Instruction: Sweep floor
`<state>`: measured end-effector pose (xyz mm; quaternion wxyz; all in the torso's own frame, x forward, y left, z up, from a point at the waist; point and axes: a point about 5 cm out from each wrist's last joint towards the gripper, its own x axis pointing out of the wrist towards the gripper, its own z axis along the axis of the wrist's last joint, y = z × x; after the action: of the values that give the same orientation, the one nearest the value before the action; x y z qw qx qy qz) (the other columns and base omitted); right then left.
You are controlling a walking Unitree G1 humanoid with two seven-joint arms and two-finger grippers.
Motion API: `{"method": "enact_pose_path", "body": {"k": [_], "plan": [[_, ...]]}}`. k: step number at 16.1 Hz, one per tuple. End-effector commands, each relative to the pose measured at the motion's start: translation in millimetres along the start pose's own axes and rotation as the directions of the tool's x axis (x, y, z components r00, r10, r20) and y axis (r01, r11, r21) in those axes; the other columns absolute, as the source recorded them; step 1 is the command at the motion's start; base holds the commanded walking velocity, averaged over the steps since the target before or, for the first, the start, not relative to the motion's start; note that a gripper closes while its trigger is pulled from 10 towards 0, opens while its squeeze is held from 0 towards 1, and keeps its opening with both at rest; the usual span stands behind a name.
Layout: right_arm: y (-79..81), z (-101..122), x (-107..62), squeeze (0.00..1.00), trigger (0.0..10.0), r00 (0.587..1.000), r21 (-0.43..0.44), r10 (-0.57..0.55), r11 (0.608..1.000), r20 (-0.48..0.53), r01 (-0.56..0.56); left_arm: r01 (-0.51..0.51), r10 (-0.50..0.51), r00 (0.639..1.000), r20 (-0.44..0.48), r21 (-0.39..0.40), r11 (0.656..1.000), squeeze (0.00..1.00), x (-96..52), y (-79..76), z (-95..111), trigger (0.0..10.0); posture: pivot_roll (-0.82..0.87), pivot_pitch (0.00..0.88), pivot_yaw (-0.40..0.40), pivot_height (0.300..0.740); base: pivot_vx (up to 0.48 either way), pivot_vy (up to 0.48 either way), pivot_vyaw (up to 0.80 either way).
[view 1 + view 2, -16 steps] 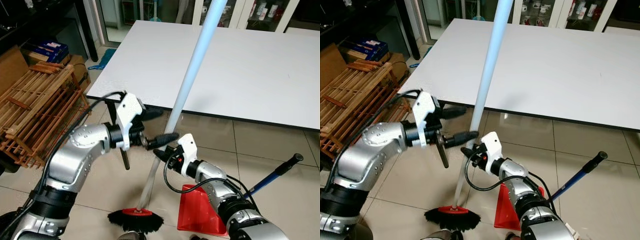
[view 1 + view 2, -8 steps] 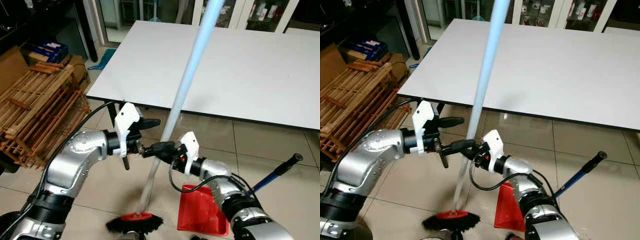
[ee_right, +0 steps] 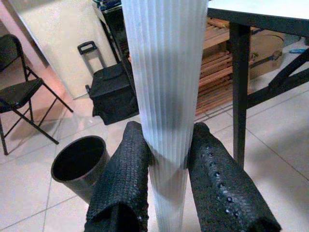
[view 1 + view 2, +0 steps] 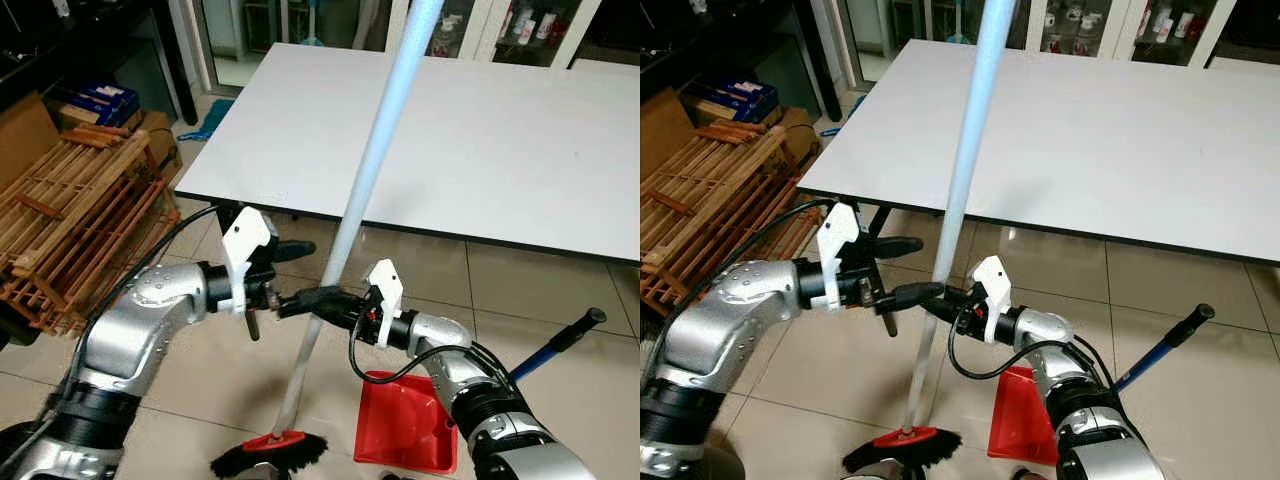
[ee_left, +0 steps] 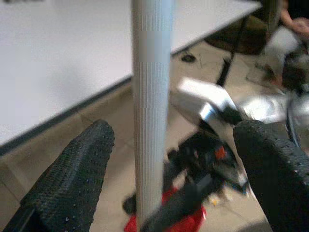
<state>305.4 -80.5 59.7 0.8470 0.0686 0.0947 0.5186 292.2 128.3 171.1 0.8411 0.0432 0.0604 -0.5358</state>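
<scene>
A broom with a long pale ribbed handle (image 4: 372, 165) leans over the tiled floor, its red-capped black brush head (image 4: 270, 453) down by my feet. My right gripper (image 4: 322, 300) is shut on the handle at mid height; in the right wrist view both black fingers (image 3: 120, 179) press the handle (image 3: 166, 87). My left gripper (image 4: 303, 272) is a little higher, open, one finger on each side of the handle without touching it. The left wrist view has the handle (image 5: 150, 106) standing between the wide-spread fingertips (image 5: 72, 174).
A red dustpan (image 4: 405, 425) with a blue, black-gripped handle (image 4: 560, 340) lies on the floor at the right. A large white table (image 4: 480, 130) stands ahead. Wooden slatted racks (image 4: 70, 220) are stacked at the left. A black bin (image 3: 79, 162) and a folding chair (image 3: 19, 92) stand behind.
My left gripper has drawn back to the left and a little lower. The right gripper has turned a little on the handle, and the brush head has slid slightly nearer.
</scene>
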Motion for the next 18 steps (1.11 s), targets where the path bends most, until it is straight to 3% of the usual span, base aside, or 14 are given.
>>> {"method": "enact_pose_path", "body": {"k": [1,4,7,12,16,18], "plan": [[1.2,12.4,5.4,0.00,10.0,0.998,-0.023,0.026,0.999,0.050,-0.025,-0.038,0.038,0.999,0.027,0.013,0.999,0.00,0.2,5.8,6.5,10.0,0.08,0.037,0.011,0.740,0.000,0.000,0.00],[3.8,15.5,7.6,0.00,10.0,0.997,-0.022,0.041,0.999,0.066,-0.040,-0.004,0.005,0.998,0.065,-0.010,1.000,0.00,7.9,0.3,9.7,10.0,0.08,0.037,0.012,0.740,0.000,0.000,0.00],[4.2,18.6,6.3,0.00,10.0,0.995,-0.027,0.060,0.998,0.076,-0.058,0.036,-0.036,0.999,0.039,-0.002,0.999,0.00,8.6,-4.0,8.2,10.0,0.08,0.049,0.011,0.740,0.000,0.000,0.00],[0.7,25.2,-0.1,0.00,10.0,0.993,-0.019,0.073,0.997,0.092,-0.072,0.041,-0.039,0.998,-0.046,0.035,0.999,0.00,-9.1,6.2,5.0,10.0,0.08,0.060,0.007,0.740,0.000,0.000,0.00],[2.4,25.8,-1.1,0.00,10.0,0.992,-0.018,0.090,0.996,0.090,-0.088,0.035,-0.032,0.998,-0.052,0.056,0.998,0.00,-12.3,9.8,8.5,10.0,0.08,0.065,0.004,0.740,0.000,0.000,0.00],[4.7,29.3,0.7,0.00,10.0,0.989,-0.022,0.108,0.994,0.097,-0.107,0.035,-0.033,0.999,-0.035,0.053,0.998,0.00,-4.2,6.6,8.1,9.1,0.08,0.067,0.000,0.740,0.000,0.000,0.00]]}}
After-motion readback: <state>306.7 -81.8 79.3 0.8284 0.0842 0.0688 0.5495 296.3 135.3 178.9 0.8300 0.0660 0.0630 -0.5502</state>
